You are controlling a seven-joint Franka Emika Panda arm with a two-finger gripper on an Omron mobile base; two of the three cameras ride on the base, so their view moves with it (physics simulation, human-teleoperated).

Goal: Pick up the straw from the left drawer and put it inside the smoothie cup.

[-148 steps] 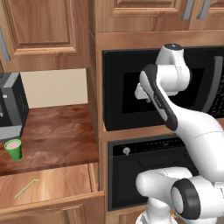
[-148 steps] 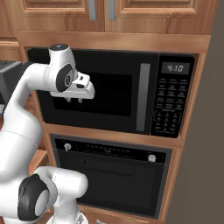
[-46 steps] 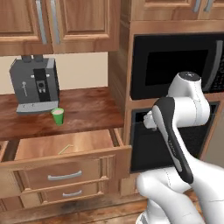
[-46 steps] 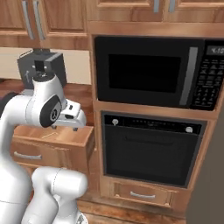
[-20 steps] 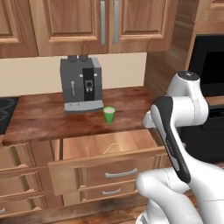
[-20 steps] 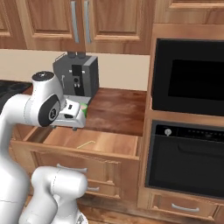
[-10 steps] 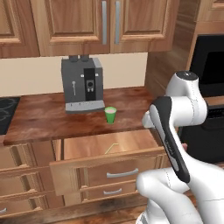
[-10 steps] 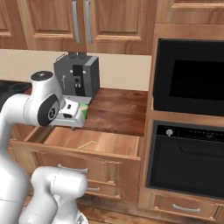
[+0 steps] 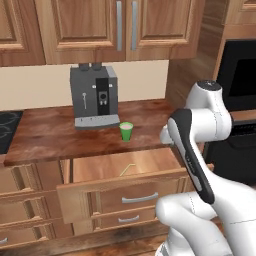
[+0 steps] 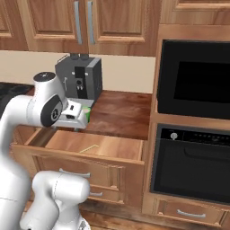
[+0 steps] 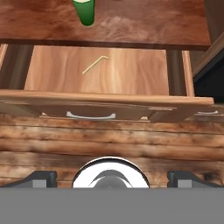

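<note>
Straw (image 11: 95, 64): thin, pale yellow-green, one short bent end. Lies flat on the floor of the left drawer (image 9: 115, 189), roughly mid-width, toward the far part of the drawer, apart from its walls. Also seen in the left base view (image 9: 127, 170) and the right base view (image 10: 89, 148). Nothing touches it.

Left drawer: wide, shallow, light wood, panelled front with a curved silver bar handle (image 9: 140, 199). Pulled out, interior exposed. The hand view looks down at its front and handle (image 11: 90, 116).

Smoothie cup (image 9: 126, 131): small, bright green, tapered, upright on the worktop (image 9: 45, 137), just behind the open drawer and roughly in line with the straw. In the right base view it is partly hidden behind the robot's hand (image 10: 87, 113).

Pincer (image 11: 111, 176): fingers spread wide and released, holding nothing. Its dark tips show at the bottom of the hand view, on the near side of the drawer front, well apart from the straw.

Coffee machine (image 9: 94, 97): grey, upright at the back of the worktop, left of and behind the cup.

Surroundings: wooden wall cabinets (image 9: 105, 27) above; narrower drawers (image 9: 22, 210) to the left; black cooktop (image 9: 7, 131) at far left; microwave (image 10: 194, 81) and oven (image 10: 191, 164) in the tall unit to the right.
</note>
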